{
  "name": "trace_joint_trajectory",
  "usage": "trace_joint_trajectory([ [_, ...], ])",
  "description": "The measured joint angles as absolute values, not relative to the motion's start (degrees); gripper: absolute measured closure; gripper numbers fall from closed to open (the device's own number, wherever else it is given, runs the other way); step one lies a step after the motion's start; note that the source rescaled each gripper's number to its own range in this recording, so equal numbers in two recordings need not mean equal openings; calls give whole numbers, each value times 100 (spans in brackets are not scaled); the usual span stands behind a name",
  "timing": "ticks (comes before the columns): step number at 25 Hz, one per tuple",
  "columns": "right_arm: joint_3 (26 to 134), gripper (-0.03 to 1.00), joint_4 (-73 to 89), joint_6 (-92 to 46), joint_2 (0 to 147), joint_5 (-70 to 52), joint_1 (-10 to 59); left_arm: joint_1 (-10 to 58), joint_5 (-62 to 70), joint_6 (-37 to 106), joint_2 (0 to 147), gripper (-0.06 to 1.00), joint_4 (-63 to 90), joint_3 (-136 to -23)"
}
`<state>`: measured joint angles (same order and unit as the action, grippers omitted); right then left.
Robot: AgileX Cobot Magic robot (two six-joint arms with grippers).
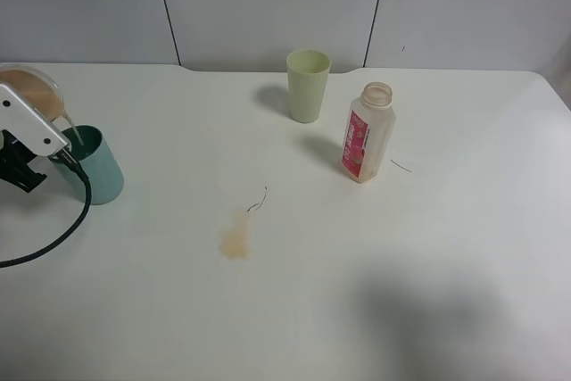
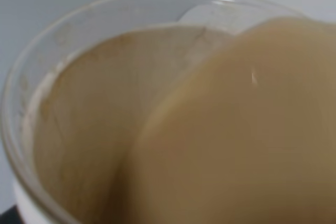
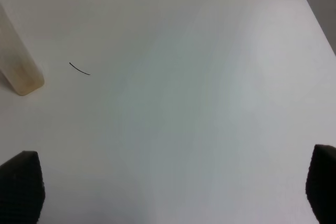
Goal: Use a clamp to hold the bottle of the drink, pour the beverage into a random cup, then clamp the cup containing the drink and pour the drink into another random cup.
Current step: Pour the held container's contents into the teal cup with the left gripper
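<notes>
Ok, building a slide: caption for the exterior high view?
Left arm tips a clear cup of brown drink over a teal cup; bottle, green cup and spill nearby.

Clear plastic cup (image 2: 56, 36), matt white table (image 1: 401, 265)

On the table (image 1: 446, 247), rear cup (image 1: 308, 85) stands back centre, with bottle (image 1: 367, 131) upright just right of it and nearer the front. At the far left sits left cup (image 1: 94, 167), with tilted cup (image 1: 34, 91) above it and drink (image 2: 236, 129) inside. A spill (image 1: 235, 242) lies front of centre, between left cup and bottle.
</notes>
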<state>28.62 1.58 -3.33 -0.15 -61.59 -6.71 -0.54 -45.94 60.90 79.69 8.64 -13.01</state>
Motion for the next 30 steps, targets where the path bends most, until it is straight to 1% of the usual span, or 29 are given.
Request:
trace_joint_trajectory([
  [30,2862,-3,158,-333,-15,-6159,-671,-54,-4594,6728,7969,92,1089,-1301],
])
